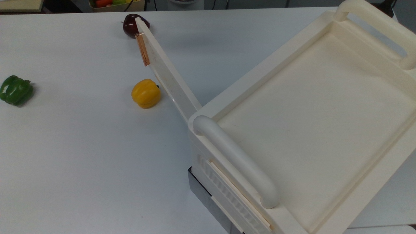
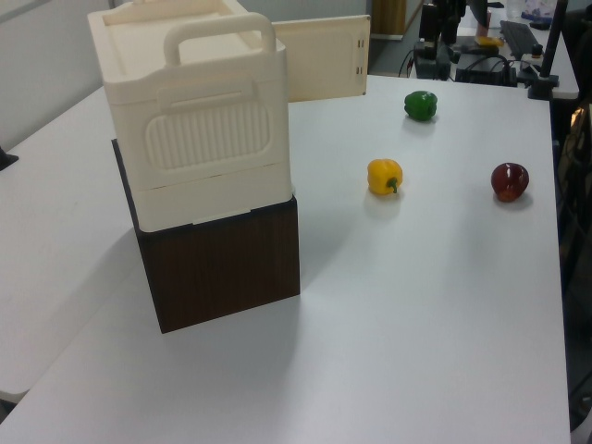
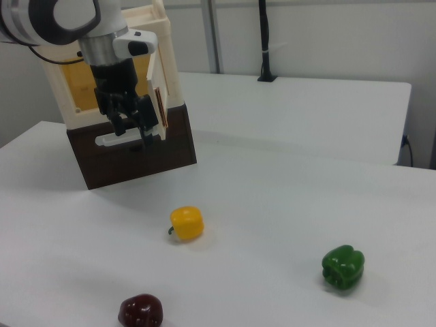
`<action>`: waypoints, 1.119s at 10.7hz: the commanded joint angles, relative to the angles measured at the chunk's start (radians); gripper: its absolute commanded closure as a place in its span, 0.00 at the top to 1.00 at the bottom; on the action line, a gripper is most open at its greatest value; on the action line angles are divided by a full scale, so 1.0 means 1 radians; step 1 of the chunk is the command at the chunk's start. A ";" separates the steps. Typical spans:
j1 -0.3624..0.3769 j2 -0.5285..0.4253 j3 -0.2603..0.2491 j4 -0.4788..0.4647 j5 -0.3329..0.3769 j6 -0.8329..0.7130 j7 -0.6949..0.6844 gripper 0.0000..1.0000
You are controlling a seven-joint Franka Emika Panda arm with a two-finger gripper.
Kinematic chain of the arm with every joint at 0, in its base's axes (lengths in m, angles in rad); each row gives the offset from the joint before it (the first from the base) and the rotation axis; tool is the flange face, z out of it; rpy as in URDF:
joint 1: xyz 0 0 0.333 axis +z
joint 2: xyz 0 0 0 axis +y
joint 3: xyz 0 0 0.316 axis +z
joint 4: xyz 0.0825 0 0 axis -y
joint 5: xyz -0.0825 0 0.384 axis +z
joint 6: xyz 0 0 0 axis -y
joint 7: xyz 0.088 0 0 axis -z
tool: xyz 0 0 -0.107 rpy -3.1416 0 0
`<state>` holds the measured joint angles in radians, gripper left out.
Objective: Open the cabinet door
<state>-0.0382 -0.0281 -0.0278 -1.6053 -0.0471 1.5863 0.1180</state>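
The cabinet door (image 1: pixel 169 76) stands swung wide from the cream cabinet (image 1: pixel 312 107), hinged at the cabinet's front corner. Its copper strip handle (image 1: pixel 142 49) sits near the free edge. In the left view the door (image 2: pixel 324 69) sticks out behind the cabinet (image 2: pixel 194 120). The right view shows the door (image 3: pixel 154 85) edge-on with its handle (image 3: pixel 159 105). My gripper (image 3: pixel 131 133) hangs in front of the cabinet opening, just at the right view's left of the door. It is open and holds nothing.
The cabinet rests on a dark brown box (image 2: pixel 222 259) on a white table (image 1: pixel 81 156). A yellow pepper (image 1: pixel 146 93) lies close to the door. A green pepper (image 1: pixel 15 90) and a dark red apple (image 1: pixel 130 24) lie farther off.
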 commanded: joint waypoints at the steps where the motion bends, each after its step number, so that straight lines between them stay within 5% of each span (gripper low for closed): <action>1: -0.015 0.014 -0.009 0.033 0.018 -0.013 -0.026 1.00; 12: -0.012 0.027 -0.007 0.035 0.018 -0.022 -0.018 1.00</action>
<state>-0.0492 -0.0053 -0.0305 -1.5858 -0.0470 1.5863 0.1179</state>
